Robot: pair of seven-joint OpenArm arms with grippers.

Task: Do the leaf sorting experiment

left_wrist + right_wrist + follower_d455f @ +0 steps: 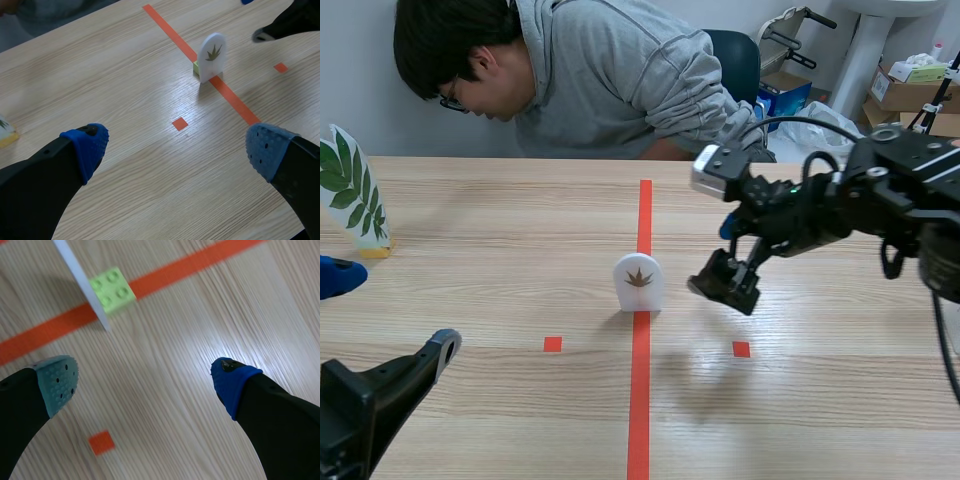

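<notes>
Your right arm comes in from the frame's right, raised, wrist bent down. The right gripper hangs over the table right of centre, fingers spread wide, holding nothing. The leaf card is white and arched with a brown leaf print. It stands upright on a green brick on the red tape line at frame centre, just left of that gripper and not touching it. The left gripper is raised high at lower left, also wide open and empty.

White card, round-topped, brown leaf printed on its face, upright in a light-green brick on the orange-red tape line. Second card, green leaves, upright on yellow base, well apart to the left.
</notes>
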